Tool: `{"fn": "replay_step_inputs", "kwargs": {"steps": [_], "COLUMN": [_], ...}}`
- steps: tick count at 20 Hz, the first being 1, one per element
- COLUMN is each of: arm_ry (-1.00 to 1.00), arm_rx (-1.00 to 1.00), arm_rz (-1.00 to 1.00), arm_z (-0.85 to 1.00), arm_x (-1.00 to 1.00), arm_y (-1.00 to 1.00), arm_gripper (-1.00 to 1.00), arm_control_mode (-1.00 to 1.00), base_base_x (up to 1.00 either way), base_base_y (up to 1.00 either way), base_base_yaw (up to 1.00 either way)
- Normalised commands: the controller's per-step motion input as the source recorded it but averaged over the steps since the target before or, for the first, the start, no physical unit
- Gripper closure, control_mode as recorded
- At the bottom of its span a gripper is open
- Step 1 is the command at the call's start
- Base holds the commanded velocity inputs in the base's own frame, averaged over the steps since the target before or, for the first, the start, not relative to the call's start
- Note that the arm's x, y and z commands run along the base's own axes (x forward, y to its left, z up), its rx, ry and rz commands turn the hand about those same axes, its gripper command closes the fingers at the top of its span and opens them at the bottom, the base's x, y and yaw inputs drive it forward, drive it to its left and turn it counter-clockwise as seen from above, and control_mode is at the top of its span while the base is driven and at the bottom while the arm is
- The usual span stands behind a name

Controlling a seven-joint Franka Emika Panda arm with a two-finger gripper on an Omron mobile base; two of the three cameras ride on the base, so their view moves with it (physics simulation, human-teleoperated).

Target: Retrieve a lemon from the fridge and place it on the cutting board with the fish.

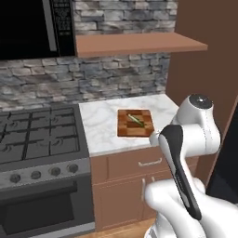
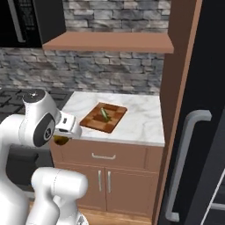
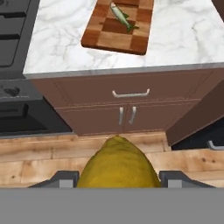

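Note:
The yellow-olive lemon (image 3: 117, 164) sits between my fingertips (image 3: 65, 179), so my gripper (image 3: 118, 181) is shut on it. From the right base view the lemon (image 2: 61, 140) hangs under the hand, in front of the counter's left end and above the floor. The checkered cutting board (image 3: 109, 37) lies on the marble counter (image 3: 183, 35) ahead, with the slim green-silver fish (image 3: 121, 17) on its middle. Board (image 1: 135, 129) and fish (image 1: 135, 120) are also in the left base view, and board (image 2: 97, 121) and fish (image 2: 104, 114) in the right base view. The black fridge (image 2: 206, 66) stands to the right.
A gas stove (image 1: 37, 139) borders the counter on the left, under a black microwave (image 1: 32, 28). A wooden shelf (image 2: 110, 41) hangs over the counter. Below are a drawer (image 3: 131, 92) and cabinet doors. The fridge's grey bar handle (image 2: 186, 162) is close on the right.

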Motion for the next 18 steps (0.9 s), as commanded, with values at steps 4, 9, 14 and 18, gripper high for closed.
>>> {"fn": "replay_step_inputs", "kwargs": {"steps": [4, 9, 14, 18], "arm_ry": [0.0, 0.0, 0.0, 0.0], "arm_rx": [0.0, 0.0, 0.0, 0.0], "arm_rz": [0.0, 0.0, 0.0, 0.0], "arm_z": [0.0, 0.0, 0.0, 0.0], "arm_x": [0.0, 0.0, 0.0, 0.0], "arm_y": [0.0, 0.0, 0.0, 0.0], "arm_gripper": [1.0, 1.0, 1.0, 1.0], "arm_control_mode": [1.0, 1.0, 1.0, 1.0], "base_base_x": [0.23, 0.0, 0.0, 0.18], "base_base_y": [0.18, 0.0, 0.06, 0.27], "base_base_yaw": [-0.12, -0.15, -0.18, -0.11]}}
